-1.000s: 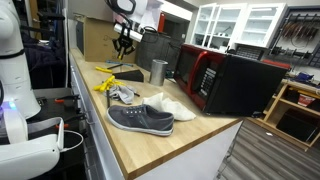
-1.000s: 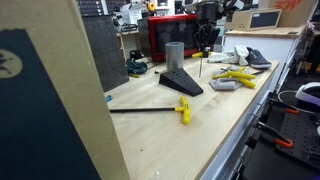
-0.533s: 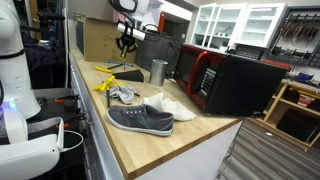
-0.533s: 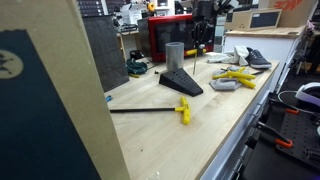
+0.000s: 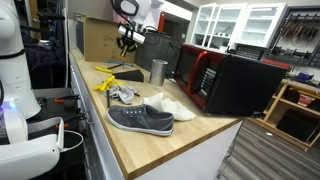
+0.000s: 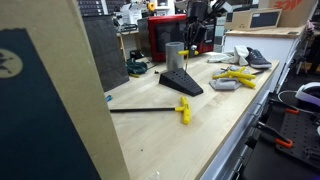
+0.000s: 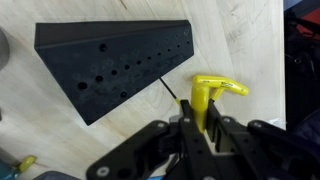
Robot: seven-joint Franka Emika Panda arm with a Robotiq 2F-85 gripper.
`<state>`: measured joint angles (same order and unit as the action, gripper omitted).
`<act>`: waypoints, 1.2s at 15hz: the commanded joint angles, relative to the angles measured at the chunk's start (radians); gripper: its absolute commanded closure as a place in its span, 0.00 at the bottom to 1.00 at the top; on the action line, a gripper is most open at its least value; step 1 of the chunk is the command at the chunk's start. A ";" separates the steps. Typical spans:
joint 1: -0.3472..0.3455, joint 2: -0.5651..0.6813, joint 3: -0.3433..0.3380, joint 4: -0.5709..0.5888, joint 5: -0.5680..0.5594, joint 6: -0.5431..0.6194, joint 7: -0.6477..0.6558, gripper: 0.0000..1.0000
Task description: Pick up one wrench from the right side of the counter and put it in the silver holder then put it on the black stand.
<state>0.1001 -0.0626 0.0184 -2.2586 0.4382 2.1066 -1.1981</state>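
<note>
My gripper (image 7: 200, 126) is shut on the wrench (image 7: 218, 88), pinching its yellow T-handle; the thin dark shaft (image 7: 172, 92) points toward the black stand (image 7: 110, 65), a wedge-shaped block with rows of holes. In both exterior views the gripper (image 5: 125, 40) (image 6: 196, 33) hangs above the counter (image 5: 190, 140), over the silver holder (image 5: 158, 71) (image 6: 175, 53) and black stand (image 5: 125, 74) (image 6: 182, 83). The wrench's tip is too thin to make out there.
A red-and-black microwave (image 5: 230, 80) stands behind the holder. A grey shoe (image 5: 140, 118) and a white cloth (image 5: 175, 108) lie nearer the counter's end. Yellow tools (image 6: 235, 76) and a long yellow-handled wrench (image 6: 150, 109) lie on the wood. A cardboard box (image 5: 100, 40) stands at the far end.
The gripper has shifted sideways with the wrench from beside the black stand toward the silver holder. It has stayed shut throughout.
</note>
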 commanded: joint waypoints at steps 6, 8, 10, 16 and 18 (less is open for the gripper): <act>-0.010 0.041 0.012 0.033 -0.016 -0.046 -0.030 0.96; -0.008 0.060 0.017 0.048 -0.043 -0.050 -0.024 0.96; -0.008 0.081 0.024 0.063 -0.075 -0.048 -0.019 0.96; -0.011 0.128 0.046 0.098 -0.110 -0.042 -0.021 0.96; -0.010 0.139 0.053 0.104 -0.099 -0.040 -0.026 0.96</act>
<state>0.1000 0.0430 0.0537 -2.1872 0.3396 2.0782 -1.1989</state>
